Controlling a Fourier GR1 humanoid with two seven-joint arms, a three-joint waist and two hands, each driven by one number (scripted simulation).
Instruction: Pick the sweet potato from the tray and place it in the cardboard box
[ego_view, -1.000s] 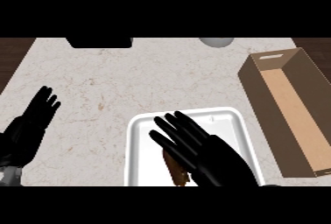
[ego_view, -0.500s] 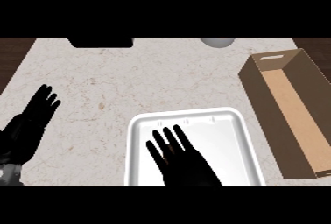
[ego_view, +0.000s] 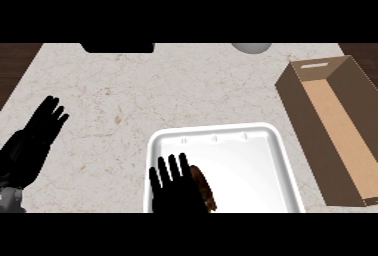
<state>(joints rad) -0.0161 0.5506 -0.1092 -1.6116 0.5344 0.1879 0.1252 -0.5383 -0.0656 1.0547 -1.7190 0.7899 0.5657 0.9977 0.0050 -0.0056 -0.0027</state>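
Left hand (ego_view: 35, 142): resting at the counter's left edge, fingers straight, well apart from the tray.
Right hand (ego_view: 173, 184): fingers straight and spread, over the tray's (ego_view: 251, 131) near-left corner.
Sweet potato (ego_view: 204, 188): in the tray, just right of that hand (partly hidden), long axis near-to-far.
Cardboard box (ego_view: 295, 90): far right, open-topped; nothing stands between.

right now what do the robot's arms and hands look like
Both hands are matte black, with slim black fingers and a thumb. The left hand joins a dark forearm with a grey piece at its lower end. The right hand shows only black. No cables, markings or sleeves are visible.
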